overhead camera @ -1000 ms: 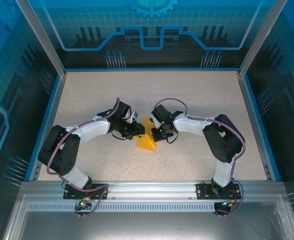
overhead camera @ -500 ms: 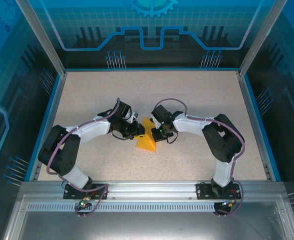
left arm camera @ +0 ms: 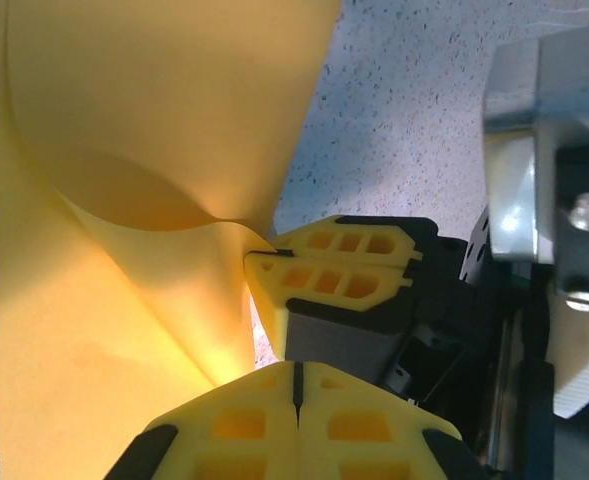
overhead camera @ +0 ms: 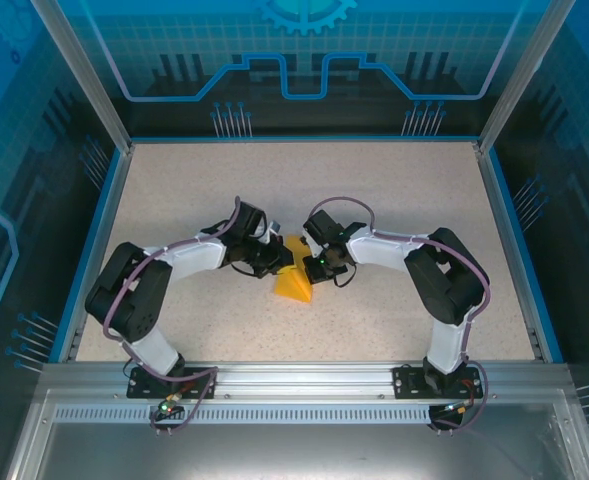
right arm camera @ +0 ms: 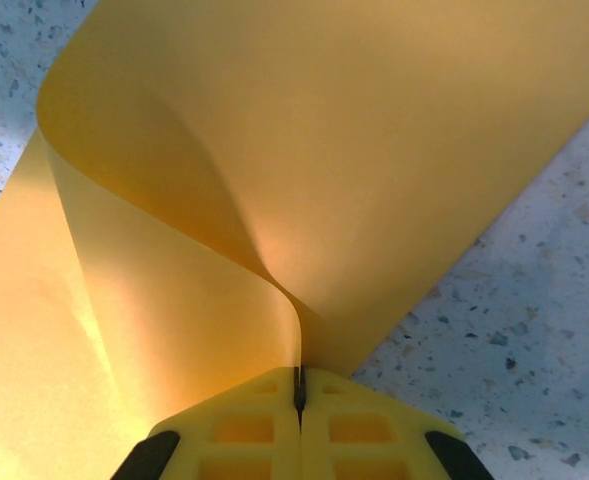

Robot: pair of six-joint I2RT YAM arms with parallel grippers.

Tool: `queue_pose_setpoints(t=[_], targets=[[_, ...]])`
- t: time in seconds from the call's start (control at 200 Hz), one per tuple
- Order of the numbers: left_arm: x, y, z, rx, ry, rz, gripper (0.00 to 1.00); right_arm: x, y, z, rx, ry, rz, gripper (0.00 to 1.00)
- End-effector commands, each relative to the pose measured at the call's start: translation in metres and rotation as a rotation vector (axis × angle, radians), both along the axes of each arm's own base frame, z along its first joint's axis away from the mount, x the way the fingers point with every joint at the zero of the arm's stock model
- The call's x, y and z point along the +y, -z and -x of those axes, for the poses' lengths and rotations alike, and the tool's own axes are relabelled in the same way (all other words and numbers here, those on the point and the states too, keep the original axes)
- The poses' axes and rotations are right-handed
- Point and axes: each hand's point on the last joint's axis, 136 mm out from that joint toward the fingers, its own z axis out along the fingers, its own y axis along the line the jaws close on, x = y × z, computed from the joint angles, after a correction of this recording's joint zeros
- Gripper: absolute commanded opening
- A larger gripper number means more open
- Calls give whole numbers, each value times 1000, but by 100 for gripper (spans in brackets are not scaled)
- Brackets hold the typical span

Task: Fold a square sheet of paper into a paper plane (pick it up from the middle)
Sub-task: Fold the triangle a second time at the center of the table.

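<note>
**Sheet pinched mid-table, no sharp folds yet**

Top external: the square sheet of paper (overhead camera: 296, 286) sits mid-table (overhead camera: 404, 180). It lies between the left gripper (overhead camera: 274, 262) and the right gripper (overhead camera: 314, 268), which meet it from either side. It reads as a wedge, broad end toward the arm bases and narrow end away, long axis near-to-far. Fingers are too small to judge here.

Left wrist: the left gripper (left arm camera: 296, 385) has its pads pressed together, tips right at the sheet's edge. Can't tell if a ply is caught. Opposite it, the right gripper (left arm camera: 259, 258) nips a puckered ridge of paper. The sheet (left arm camera: 124, 150) bulges in a soft curve beside it.

Right wrist: the right gripper (right arm camera: 298, 385) is pinching the sheet (right arm camera: 324, 130), and the paper runs into the seam. From the pinch it curls over in an S-bend.

Progress, my read: early. The middle is gripped and the sheet is bent, but there is no hard crease, nose or wings. Every fold of the paper plane remains.
</note>
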Motion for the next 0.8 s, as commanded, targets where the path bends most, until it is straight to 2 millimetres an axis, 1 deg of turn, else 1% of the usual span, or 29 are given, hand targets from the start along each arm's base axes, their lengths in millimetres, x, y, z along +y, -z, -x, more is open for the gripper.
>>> queue_pose_setpoints(t=[0.0,0.13,0.39,0.795], targets=[[-7,7,8,35,14,32,0,2,10,6,28,-8,18,5],[-8,16,10,52,8,29,0,2,10,6,28,-9,18,5],[-13,26,10,60,19,20,0,2,9,5,25,-11,19,5],[-7,54,15,91,19,-34,0,2,9,7,31,-11,19,5]])
